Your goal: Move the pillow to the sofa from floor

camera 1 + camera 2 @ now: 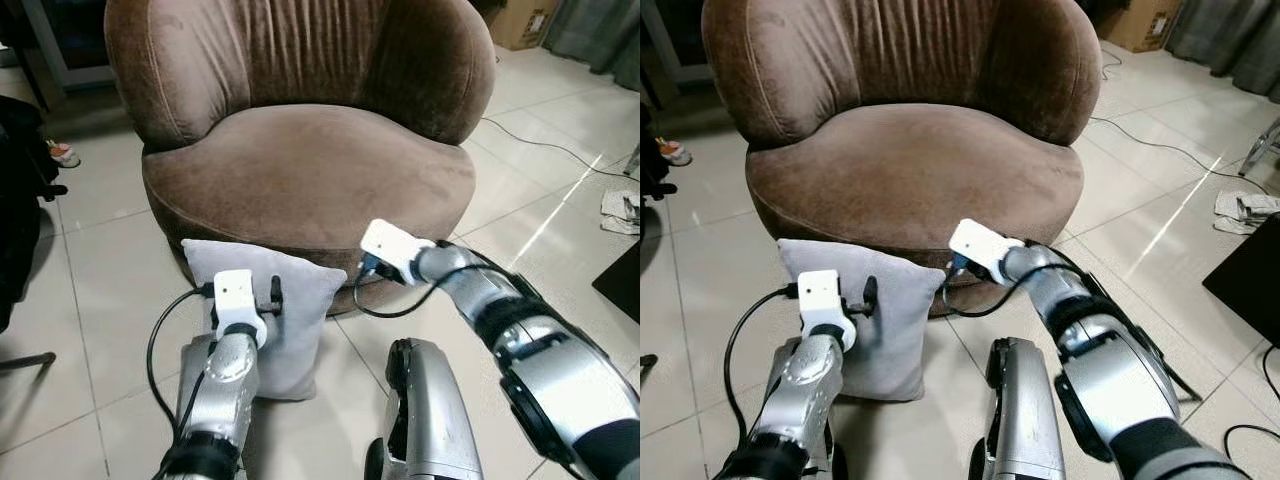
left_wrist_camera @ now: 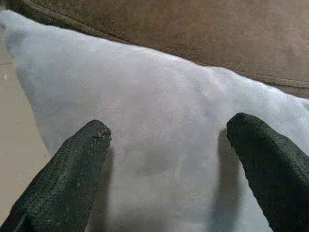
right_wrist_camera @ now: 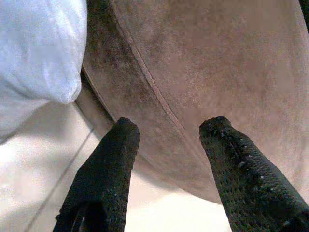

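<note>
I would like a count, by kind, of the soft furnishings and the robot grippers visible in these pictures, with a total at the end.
Brown sofa: 1
Grey pillow, standing on the floor against the sofa front: 1
Grippers, both with jaws open: 2, the left gripper at the pillow and the right gripper near the sofa base
Total: 4

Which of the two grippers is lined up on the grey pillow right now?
The left gripper: its open black fingers straddle the light grey fabric pillow leaning on the brown velvet sofa. The right gripper, also open, faces the sofa's base beside the pillow's corner.
</note>
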Controlling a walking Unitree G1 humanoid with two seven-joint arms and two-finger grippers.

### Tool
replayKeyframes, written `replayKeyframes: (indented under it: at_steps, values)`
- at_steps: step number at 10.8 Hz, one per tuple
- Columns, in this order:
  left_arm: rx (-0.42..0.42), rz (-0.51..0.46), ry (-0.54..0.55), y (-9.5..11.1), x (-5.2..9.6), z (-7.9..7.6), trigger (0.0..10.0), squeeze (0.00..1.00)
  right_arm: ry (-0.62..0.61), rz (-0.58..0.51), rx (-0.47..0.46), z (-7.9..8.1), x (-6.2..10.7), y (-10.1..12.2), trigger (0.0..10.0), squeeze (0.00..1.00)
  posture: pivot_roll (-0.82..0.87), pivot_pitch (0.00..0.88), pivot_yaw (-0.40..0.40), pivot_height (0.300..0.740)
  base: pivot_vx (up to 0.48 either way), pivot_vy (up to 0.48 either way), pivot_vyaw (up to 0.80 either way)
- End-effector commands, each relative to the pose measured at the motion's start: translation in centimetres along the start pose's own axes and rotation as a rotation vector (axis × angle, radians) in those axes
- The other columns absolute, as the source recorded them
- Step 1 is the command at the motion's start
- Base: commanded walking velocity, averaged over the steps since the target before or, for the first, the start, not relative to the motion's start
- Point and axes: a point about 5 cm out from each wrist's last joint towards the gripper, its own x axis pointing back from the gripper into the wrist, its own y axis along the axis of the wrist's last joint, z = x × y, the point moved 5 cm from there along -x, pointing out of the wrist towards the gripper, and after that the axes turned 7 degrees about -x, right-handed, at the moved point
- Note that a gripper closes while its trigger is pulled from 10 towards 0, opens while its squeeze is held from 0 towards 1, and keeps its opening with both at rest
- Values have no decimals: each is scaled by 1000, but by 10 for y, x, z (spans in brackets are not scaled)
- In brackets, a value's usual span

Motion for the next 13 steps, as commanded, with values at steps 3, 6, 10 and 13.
replayKeyframes:
  at_steps: [3,6,10,13]
  values:
    - [-13,-12,6,6,1,0,10000,0,33,23,158,10,-6,8,10000,0,-31,0,-119,411,0,0,0]
    - [-13,-10,2,6,1,-2,10000,0,83,66,323,25,-10,3,10000,0,-32,0,-120,411,0,0,0]
    - [-5,-6,13,5,3,-1,10000,0,107,104,407,31,-12,0,10000,0,-26,0,-134,411,0,0,0]
    - [-6,-5,16,5,3,1,10000,0,60,133,361,23,-10,-6,10000,1000,-22,0,-137,411,0,0,0]
